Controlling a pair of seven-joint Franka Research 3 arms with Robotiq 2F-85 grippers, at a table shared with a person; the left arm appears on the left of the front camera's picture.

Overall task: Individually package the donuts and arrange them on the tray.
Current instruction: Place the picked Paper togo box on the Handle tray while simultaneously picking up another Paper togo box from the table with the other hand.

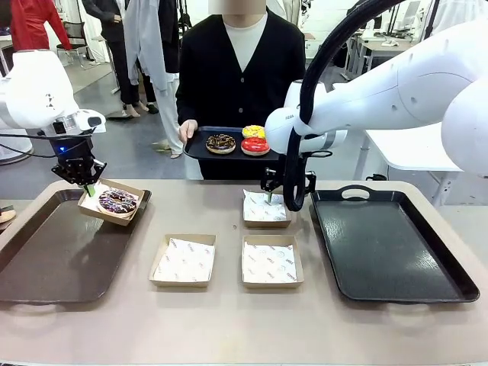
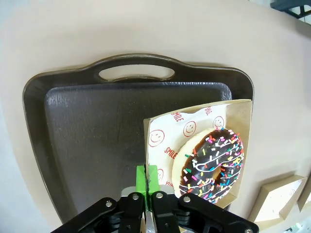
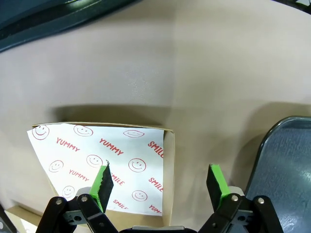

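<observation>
A: Front view first. Got the left pincer (image 1: pixel 89 187) clamped shut on the rim of a kraft card box (image 1: pixel 107 216), with the sprinkled donut (image 1: pixel 117 201) inside, tilted over the far right corner of the brown tray (image 1: pixel 46 259).

B: Reads as one donut packaged and going onto a tray. Next up, probably: lower it flat, then release cleanly. Worth minding that thin card wall, likely to buckle.

A: Across the bench (image 1: pixel 229 328), spotting the right pincer (image 1: pixel 276 200) wide open over the far box (image 1: pixel 265 207), gripping nothing. Beyond that, a person holding a serving tray (image 1: pixel 200 150) with the chocolate donut (image 1: pixel 220 142), yellow donut (image 1: pixel 253 131) and red donut (image 1: pixel 255 145). Glossy rings, all unboxed.

B: Three to go, then. On to the left wrist view.

A: Looking straight down the left pincer (image 2: pixel 147 179): green pads pinched together on the box (image 2: pixel 243 126) edge and its printed paper liner (image 2: pixel 163 138). Sprinkled donut (image 2: pixel 211 165) sitting snug, dark icing, white drizzle, coloured strands. Underneath, the pebbled brown tray (image 2: pixel 97 126) with a moulded loop handle (image 2: pixel 136 73).

B: And the right wrist view?

A: Seeing the right pincer (image 3: pixel 160 182) spread wide, empty, straddling one wall of the far box (image 3: pixel 167 160). Smiley-print liner (image 3: pixel 97 150) lying flat inside, no donut there. Smooth beige bench (image 3: pixel 194 73) all round, plus a rounded corner of the black tray (image 3: pixel 286 165) at right.

B: Looks to be closing on that rim with the box still empty.
</observation>
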